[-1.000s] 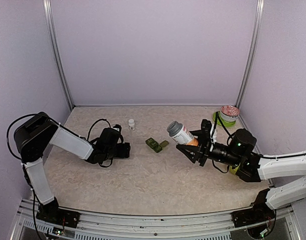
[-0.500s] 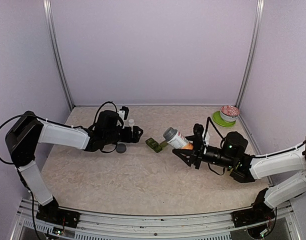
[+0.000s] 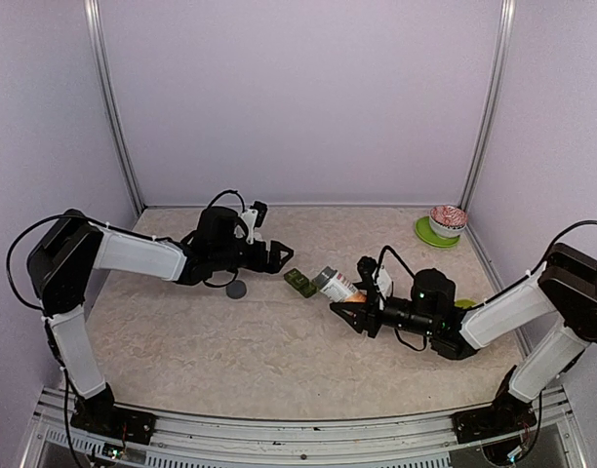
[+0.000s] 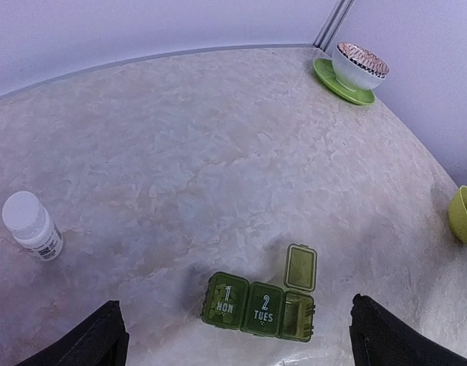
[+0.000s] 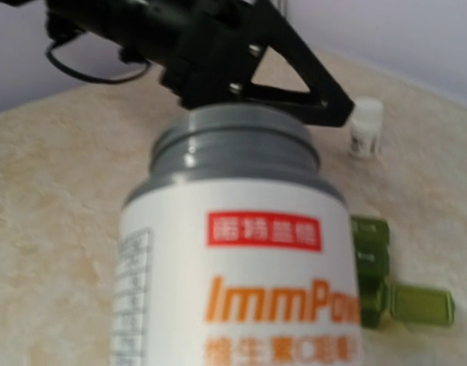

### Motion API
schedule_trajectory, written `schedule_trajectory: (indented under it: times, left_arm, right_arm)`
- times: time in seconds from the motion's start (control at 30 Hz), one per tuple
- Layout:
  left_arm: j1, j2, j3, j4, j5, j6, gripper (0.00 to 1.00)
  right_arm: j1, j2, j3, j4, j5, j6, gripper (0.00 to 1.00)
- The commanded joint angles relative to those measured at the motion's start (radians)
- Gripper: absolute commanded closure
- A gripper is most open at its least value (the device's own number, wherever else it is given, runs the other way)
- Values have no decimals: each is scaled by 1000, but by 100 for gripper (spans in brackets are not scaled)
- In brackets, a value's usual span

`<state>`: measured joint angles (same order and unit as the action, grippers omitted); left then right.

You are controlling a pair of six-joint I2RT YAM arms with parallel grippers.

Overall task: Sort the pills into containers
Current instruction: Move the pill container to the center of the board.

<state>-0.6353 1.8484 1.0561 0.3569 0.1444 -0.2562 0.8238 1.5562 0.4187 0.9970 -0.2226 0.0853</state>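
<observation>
A green pill organizer lies mid-table, with MON and TUES lids shut and its third lid open. My right gripper is shut on a white "ImmPower" bottle with a grey neck. The bottle is tilted, its mouth towards the organizer. Its grey cap lies on the table. My left gripper is open and empty, just left of the organizer, which lies between its fingers in the left wrist view. A small white capped bottle stands farther left.
A patterned bowl on a green saucer stands at the back right corner, also seen in the left wrist view. A yellow-green cup sits at the right, partly behind my right arm. The enclosure walls ring the table.
My left gripper rose from the grey cap on the table and moved right to the organizer. My right gripper moved left and down, bringing the bottle close to the organizer.
</observation>
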Motion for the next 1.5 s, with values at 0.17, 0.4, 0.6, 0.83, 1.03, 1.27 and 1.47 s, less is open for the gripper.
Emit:
schedule_trajectory:
  times: [0.17,0.4,0.6,0.83,1.03,1.27,1.47]
  left_arm:
    - [18,116,27,122,160,83,1]
    - [35,190,62,185,242,128,1]
    - [51,257,103,196,322,194,1]
    - [69,329,164,189,415,226,1]
    - [69,371,197,189,453,229,1]
    - [56,394,227,149,463,246,1]
    - [43,400,236,115,449,239,4]
  right_arm:
    - [-23,120,67,79,83,62,99]
    - [-29,172,104,68,87,81,99]
    - [-32,174,131,23,79,79,99]
    - [-34,152,134,10,69,96,99]
    - [-34,130,122,-1,50,121,99]
    - [-34,75,107,-37,56,119,99]
    - [-34,34,96,-63,58,120,99]
